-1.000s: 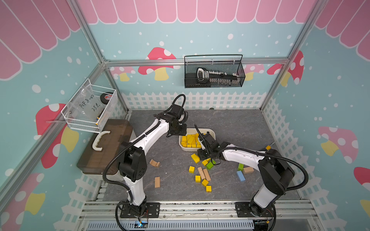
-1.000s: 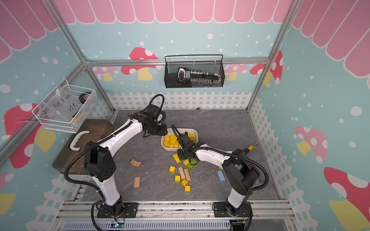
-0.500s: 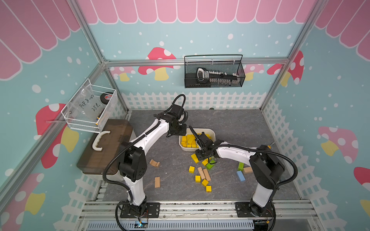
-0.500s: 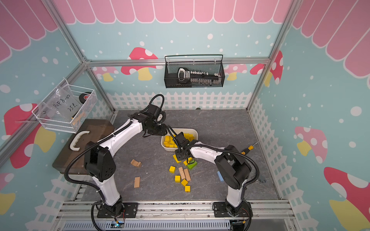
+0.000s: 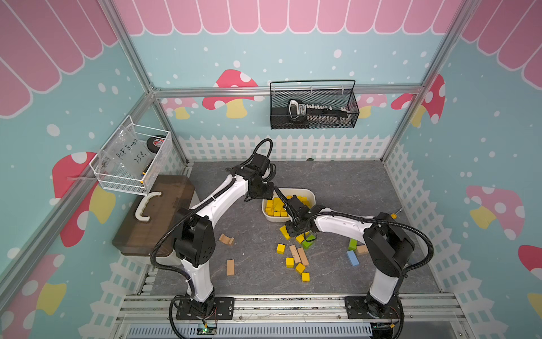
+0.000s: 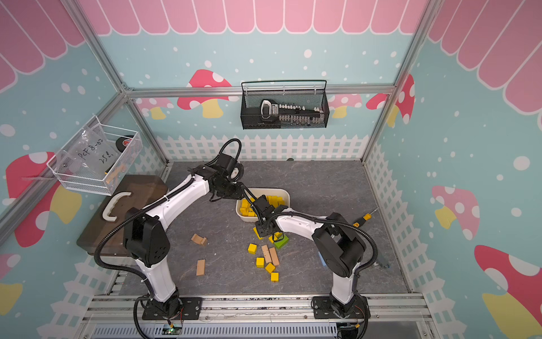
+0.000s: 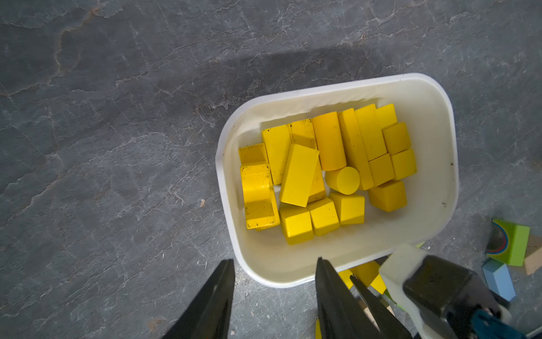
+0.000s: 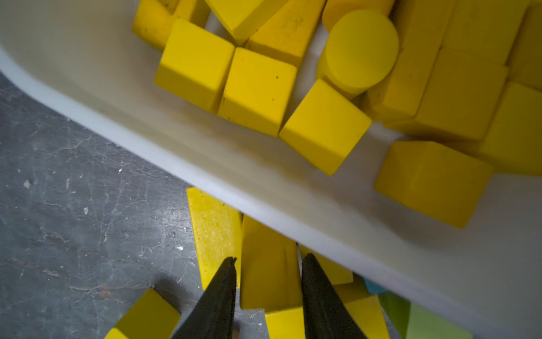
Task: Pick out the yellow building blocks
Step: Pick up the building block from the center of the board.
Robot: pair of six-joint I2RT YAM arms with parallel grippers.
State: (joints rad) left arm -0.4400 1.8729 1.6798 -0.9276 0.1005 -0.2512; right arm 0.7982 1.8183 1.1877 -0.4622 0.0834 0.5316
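Grey slate-look surface (image 5: 337, 182), walled by teal panels with mushroom prints and a white picket border. Near mid-surface sits a white tub (image 5: 312, 196). It holds a loose heap of yellow building blocks (image 7: 299, 176): cubes, bars, two cylinders and one arch piece.

Right pincer (image 8: 269, 257) is down at surface level, just outside the tub's near rim. Its two black fingers (image 8: 220, 299) stand either side of a yellow bar (image 8: 268, 234), which lies flat with its far end hidden by the rim. The fingers sit close against the bar's long sides; cannot tell whether they actually clamp it. A thin yellow slab (image 8: 214, 232) lies just beside the bar.

Left pincer (image 7: 274, 259) hovers above a corner of the tub, jaws parted, nothing between them. One finger is over bare surface, the other over the rim.

Loose on the surface, toward the arm bases, are four yellow cubes (image 5: 289, 262), scattered round two tan bars (image 5: 299, 254) that lie side by side. A green block (image 5: 308, 243) sits by the right pincer. Near the right arm's base are a blue block (image 5: 352, 258), a second green one and a tan one. Two tan pieces (image 5: 230, 267) lie well apart, toward the left arm.

Back wall: black wire basket (image 5: 313, 123). Left wall: white wire basket (image 5: 132, 176), above a dark brown case (image 5: 152, 223).
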